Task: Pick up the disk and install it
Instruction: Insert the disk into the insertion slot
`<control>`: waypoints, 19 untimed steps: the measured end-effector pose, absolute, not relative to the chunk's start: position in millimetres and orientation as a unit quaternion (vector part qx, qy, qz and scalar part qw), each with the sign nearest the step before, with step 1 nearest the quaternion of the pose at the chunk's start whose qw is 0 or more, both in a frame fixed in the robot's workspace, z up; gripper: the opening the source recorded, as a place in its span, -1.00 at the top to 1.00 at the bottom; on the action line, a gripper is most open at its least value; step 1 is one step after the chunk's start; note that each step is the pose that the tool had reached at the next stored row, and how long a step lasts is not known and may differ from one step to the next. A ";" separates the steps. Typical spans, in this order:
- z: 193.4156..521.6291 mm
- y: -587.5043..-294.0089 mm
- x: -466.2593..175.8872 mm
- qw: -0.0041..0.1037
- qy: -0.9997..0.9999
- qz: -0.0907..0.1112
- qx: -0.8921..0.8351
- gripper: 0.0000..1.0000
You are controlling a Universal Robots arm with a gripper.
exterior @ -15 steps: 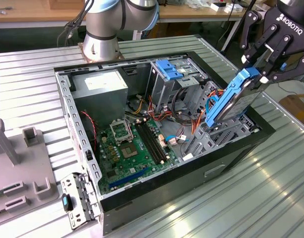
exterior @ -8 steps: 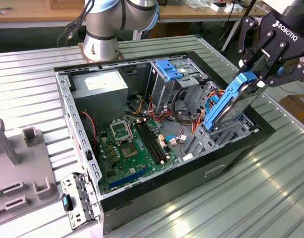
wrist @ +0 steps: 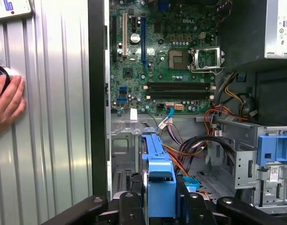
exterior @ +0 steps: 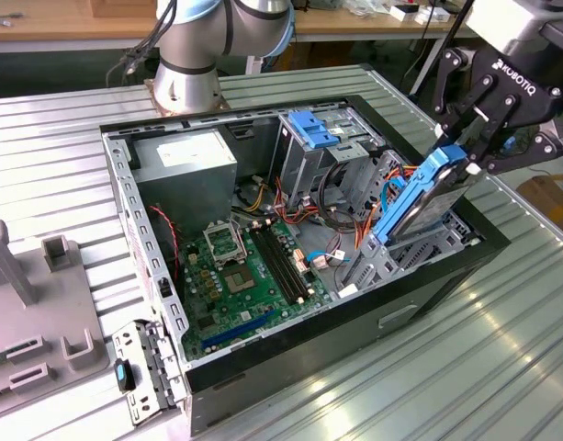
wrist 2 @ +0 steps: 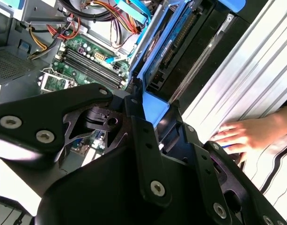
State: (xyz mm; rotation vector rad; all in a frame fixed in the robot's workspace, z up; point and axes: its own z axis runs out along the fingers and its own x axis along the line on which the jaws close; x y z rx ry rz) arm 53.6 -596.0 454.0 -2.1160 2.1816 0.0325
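The disk (exterior: pixel 417 209), a silver-grey drive in a blue carrier, stands steeply tilted over the open computer case (exterior: pixel 125 193), at the exterior view's right. Its lower end rests in the grey bay at the case's front corner, and its upper end sticks out above the rim. My gripper (exterior: pixel 460 154) is shut on that upper end of the carrier. In the second wrist view the disk (wrist 2: pixel 164 44) runs away from the black gripper (wrist 2: pixel 155 119) into the case. In the first wrist view the blue carrier (wrist: pixel 159 173) is clamped between the gripper (wrist: pixel 160 199) fingers.
Inside the case lie a green motherboard (exterior: pixel 244 266), a grey power-supply box (exterior: pixel 185 161), a metal drive cage with a blue latch (exterior: pixel 313 129) and loose cables (exterior: pixel 350 197). A person's hand (wrist 2: pixel 241 136) rests on the ribbed table beside the case. A grey fixture (exterior: pixel 24 303) sits at the exterior view's left.
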 end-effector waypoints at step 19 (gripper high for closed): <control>417.1 -596.2 53.6 0.051 0.717 0.011 -0.695 0.26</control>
